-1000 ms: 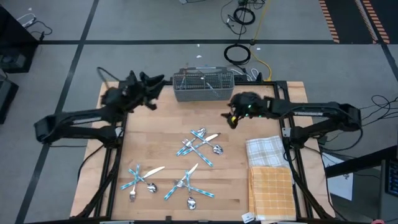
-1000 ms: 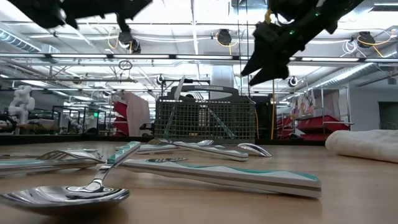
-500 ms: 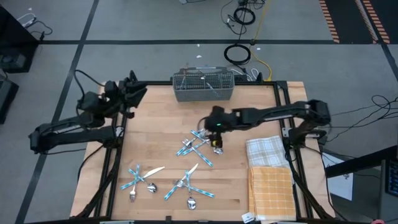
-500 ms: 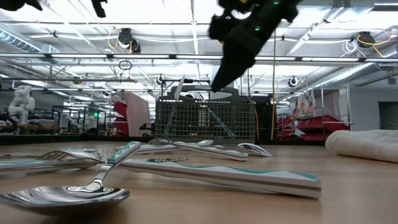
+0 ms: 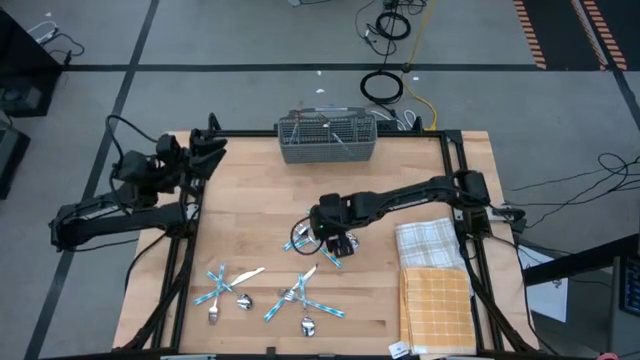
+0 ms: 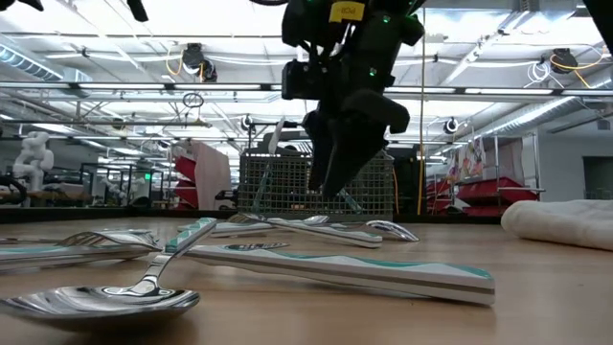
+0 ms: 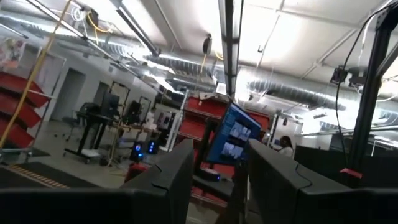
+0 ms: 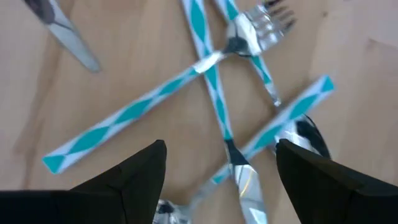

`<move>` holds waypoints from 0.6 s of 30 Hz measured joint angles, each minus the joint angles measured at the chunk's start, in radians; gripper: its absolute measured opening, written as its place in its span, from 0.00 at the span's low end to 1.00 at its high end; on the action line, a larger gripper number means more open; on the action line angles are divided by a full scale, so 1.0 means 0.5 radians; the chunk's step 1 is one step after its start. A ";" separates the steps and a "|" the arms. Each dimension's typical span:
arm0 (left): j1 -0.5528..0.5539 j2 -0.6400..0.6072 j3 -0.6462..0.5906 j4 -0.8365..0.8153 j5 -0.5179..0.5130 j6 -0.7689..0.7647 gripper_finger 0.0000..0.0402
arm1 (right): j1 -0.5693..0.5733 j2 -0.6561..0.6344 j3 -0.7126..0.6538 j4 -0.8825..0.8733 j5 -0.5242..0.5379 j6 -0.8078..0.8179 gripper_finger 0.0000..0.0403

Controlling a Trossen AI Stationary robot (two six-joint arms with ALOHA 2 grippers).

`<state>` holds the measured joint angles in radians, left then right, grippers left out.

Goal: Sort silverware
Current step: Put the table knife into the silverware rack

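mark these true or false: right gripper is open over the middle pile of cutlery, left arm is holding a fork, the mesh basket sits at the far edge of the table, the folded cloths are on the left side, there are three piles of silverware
1. The right gripper is open above the middle pile of teal-handled silverware. True.
2. The left gripper holds a fork. False: it waits empty at the table's far left corner, its fingers apart.
3. The grey wire-mesh basket sits at the far edge of the wooden table. True.
4. The folded cloths lie on the table's left side. False: the white checked cloth and the orange checked cloth lie on the right.
5. There are three piles of silverware. True: the middle one, plus the near-left pile and the near-centre pile.
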<state>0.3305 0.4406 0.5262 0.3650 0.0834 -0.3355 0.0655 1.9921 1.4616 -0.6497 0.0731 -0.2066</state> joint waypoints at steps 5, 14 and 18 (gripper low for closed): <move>0.000 -0.007 -0.001 -0.083 0.000 0.001 0.38 | 0.020 0.003 0.000 0.104 0.002 0.002 0.68; 0.000 -0.007 -0.001 -0.127 0.000 0.014 0.38 | 0.014 0.129 0.002 0.190 0.000 -0.083 0.63; 0.000 -0.007 -0.001 -0.140 0.000 0.017 0.38 | 0.002 0.210 0.002 0.190 0.014 -0.075 0.61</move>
<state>0.3305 0.4370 0.5259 0.2951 0.0834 -0.3271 0.0664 2.0970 1.4626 -0.5549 0.0799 -0.2439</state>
